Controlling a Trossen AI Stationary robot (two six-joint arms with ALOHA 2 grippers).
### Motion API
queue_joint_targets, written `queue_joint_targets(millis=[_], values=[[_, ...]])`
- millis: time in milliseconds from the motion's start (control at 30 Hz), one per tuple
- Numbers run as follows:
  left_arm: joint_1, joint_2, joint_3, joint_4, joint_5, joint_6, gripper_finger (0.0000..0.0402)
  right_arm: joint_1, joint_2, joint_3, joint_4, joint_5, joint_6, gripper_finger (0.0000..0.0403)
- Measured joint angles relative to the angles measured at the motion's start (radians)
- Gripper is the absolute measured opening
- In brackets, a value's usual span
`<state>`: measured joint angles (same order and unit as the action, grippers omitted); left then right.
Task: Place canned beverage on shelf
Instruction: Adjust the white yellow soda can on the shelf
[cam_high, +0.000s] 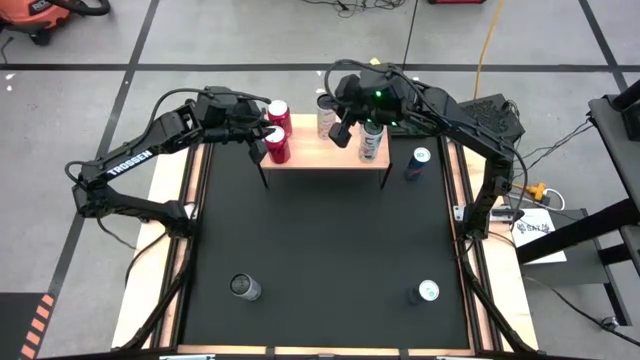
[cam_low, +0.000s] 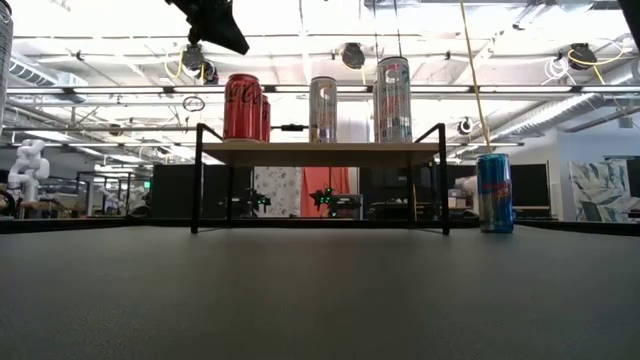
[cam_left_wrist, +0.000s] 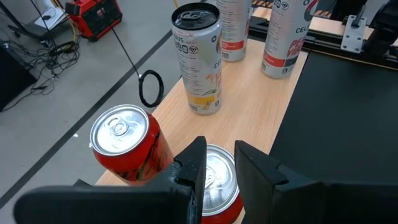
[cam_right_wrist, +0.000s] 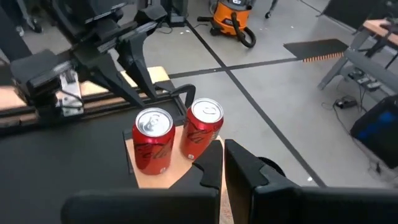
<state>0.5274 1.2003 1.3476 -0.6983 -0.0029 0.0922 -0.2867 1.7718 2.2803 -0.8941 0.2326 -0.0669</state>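
The shelf (cam_high: 325, 152), a light wood top on thin black legs (cam_low: 320, 153), stands at the mat's far edge. Two red cans (cam_high: 278, 130) stand upright on its left end, and a silver can (cam_low: 323, 109) and a taller white can (cam_low: 392, 99) stand further right. My left gripper (cam_left_wrist: 221, 155) is slightly open and hovers just above the nearer red can's top (cam_left_wrist: 217, 183), at the shelf's left end (cam_high: 260, 140). My right gripper (cam_right_wrist: 222, 155) is shut and hangs above the shelf's middle (cam_high: 341, 130), pointing toward the red cans (cam_right_wrist: 177, 140).
A blue can (cam_high: 417, 163) stands on the black mat just right of the shelf (cam_low: 494, 192). Two more cans stand near the mat's front, at the left (cam_high: 245, 288) and at the right (cam_high: 427, 292). The mat's middle (cam_high: 325, 240) is bare.
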Motion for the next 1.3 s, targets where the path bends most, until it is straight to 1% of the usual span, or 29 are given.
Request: queue_joint_targets(millis=[200, 500, 767, 1133, 1233, 1300], values=[[0.000, 0.000, 0.000, -0.001, 0.000, 0.000, 0.0081, 0.000, 0.000, 0.000, 0.000, 0.000, -0.077, 0.0000], [0.000, 0.000, 0.000, -0.049, 0.000, -0.001, 0.0081, 0.000, 0.000, 0.000, -0.001, -0.001, -0.050, 0.0000], [0.000, 0.000, 0.000, -0.047, -0.001, -0.008, 0.0081, 0.000, 0.000, 0.000, 0.001, -0.001, -0.050, 0.0000], [0.000, 0.000, 0.000, -0.045, -0.001, -0.009, 0.0081, 0.000, 0.000, 0.000, 0.075, 0.000, -0.050, 0.0000], [0.000, 0.000, 0.000, -0.046, -0.001, -0.008, 0.0081, 0.000, 0.000, 0.000, 0.074, -0.001, -0.081, 0.0000], [0.000, 0.000, 0.000, -0.046, -0.001, -0.008, 0.0081, -0.001, 0.000, 0.000, 0.074, -0.025, -0.117, 0.0000]])
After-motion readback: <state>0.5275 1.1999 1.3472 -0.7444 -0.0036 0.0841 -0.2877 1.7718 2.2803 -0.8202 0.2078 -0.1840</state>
